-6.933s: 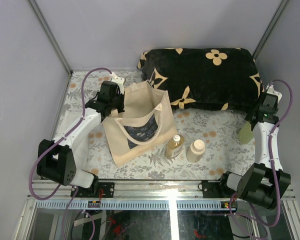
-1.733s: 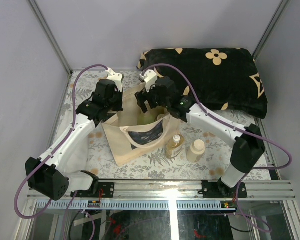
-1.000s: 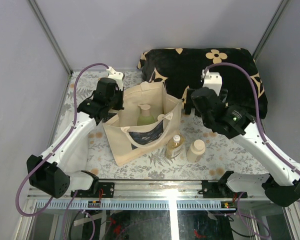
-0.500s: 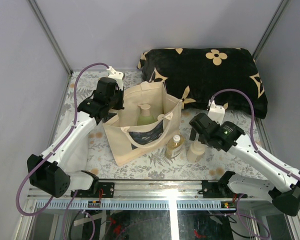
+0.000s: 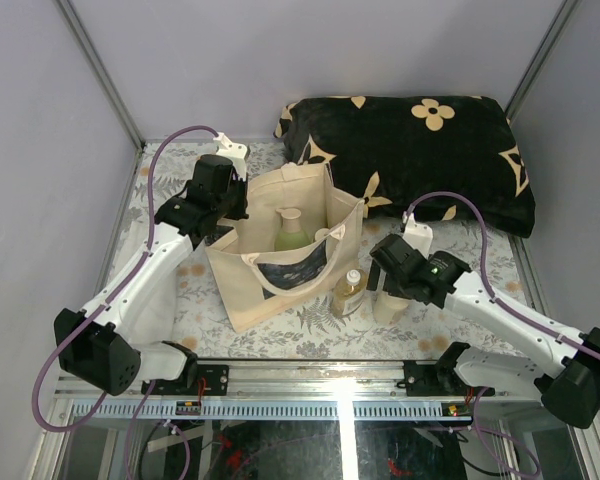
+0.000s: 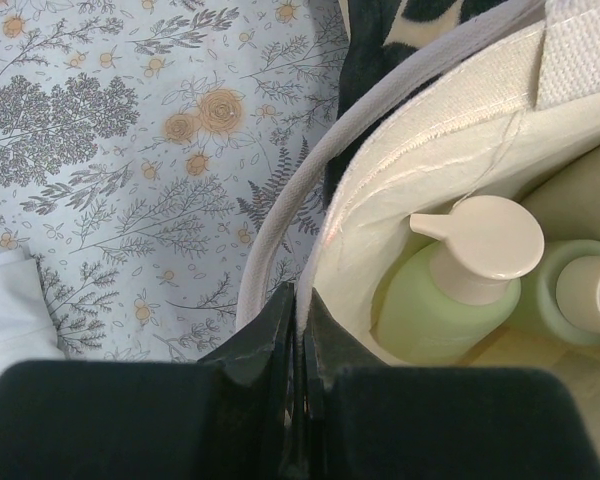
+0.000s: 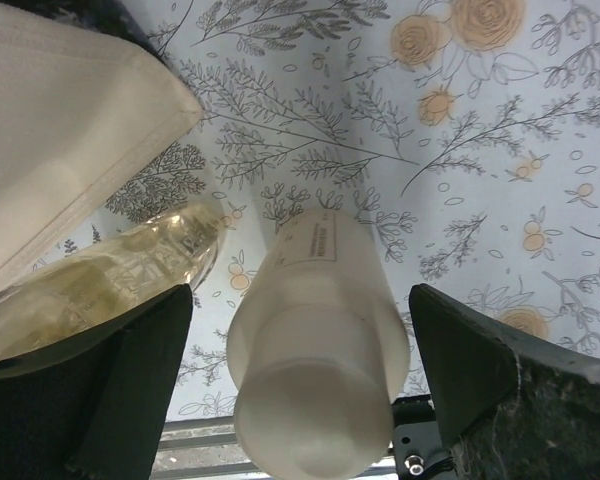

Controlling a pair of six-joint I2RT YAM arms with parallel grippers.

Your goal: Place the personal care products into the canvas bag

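Note:
The beige canvas bag (image 5: 242, 290) stands open left of centre. My left gripper (image 5: 223, 208) is shut on its back-left rim (image 6: 340, 240), holding the mouth open. Inside the bag stand two olive-green bottles, one with a pump cap (image 6: 450, 300) and one at the frame edge (image 6: 580, 295); the top view shows one (image 5: 292, 233). The amber bottle (image 5: 350, 292) stands just right of the bag. Beside it stands the cream bottle (image 7: 320, 350). My right gripper (image 7: 315, 385) is open astride the cream bottle, with a gap between it and each of the fingers (image 7: 110, 390).
A black cushion with cream flowers (image 5: 420, 150) lies at the back right. A floral cloth (image 5: 450, 240) covers the table. The metal front rail (image 5: 330, 378) runs close in front of the cream bottle. The amber bottle (image 7: 100, 280) sits next to my right gripper's left finger.
My right arm has swung from beside the cushion down and forward to the cream bottle. The left gripper has risen, lifting the bag's mouth with it.

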